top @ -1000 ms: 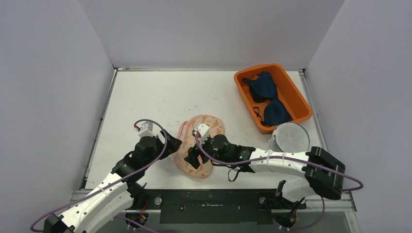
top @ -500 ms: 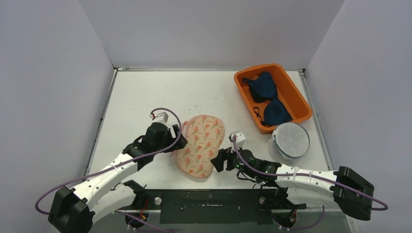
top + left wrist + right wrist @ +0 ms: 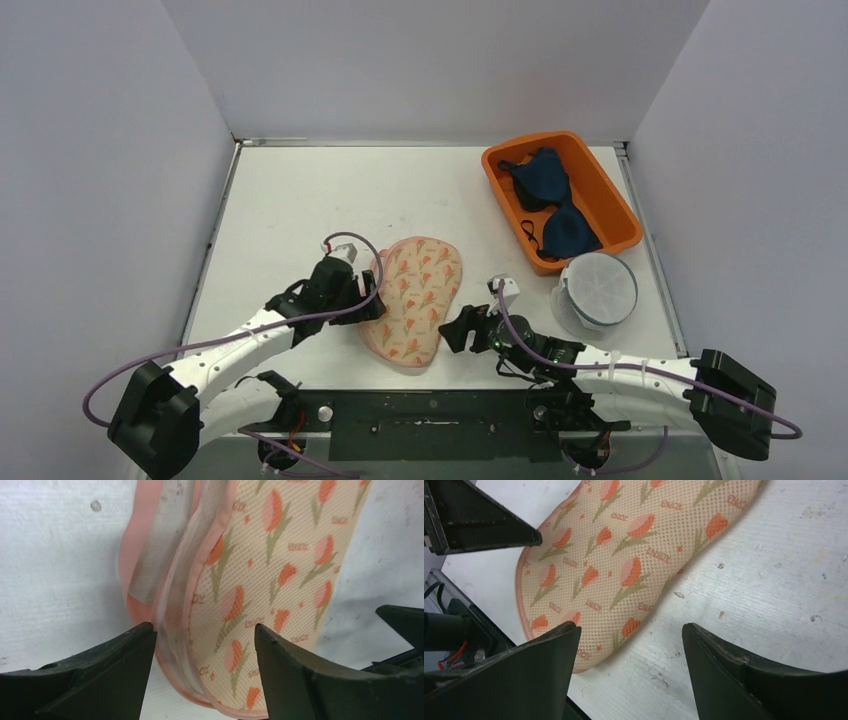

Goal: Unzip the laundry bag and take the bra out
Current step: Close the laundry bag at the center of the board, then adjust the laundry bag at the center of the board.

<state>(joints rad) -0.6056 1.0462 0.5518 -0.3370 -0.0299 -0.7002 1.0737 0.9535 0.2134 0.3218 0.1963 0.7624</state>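
The laundry bag is a pink mesh pouch with orange tulips, lying near the table's front middle. My left gripper is at its left edge. In the left wrist view it stands open, its jaws astride the near rim of the bag, where layered pink edging shows. My right gripper is just right of the bag's near end. It is open over bare table, with the bag ahead and to the left. A dark blue bra lies in the orange bin. The bag's inside is hidden.
The orange bin sits at the back right. A round white mesh container stands in front of it, close to my right arm. White walls close in the table on three sides. The table's front edge is right behind both grippers.
My right gripper has come off the top of the bag and drawn back to its right. The left gripper has come down at the bag's left edge, its jaws narrowing a little.
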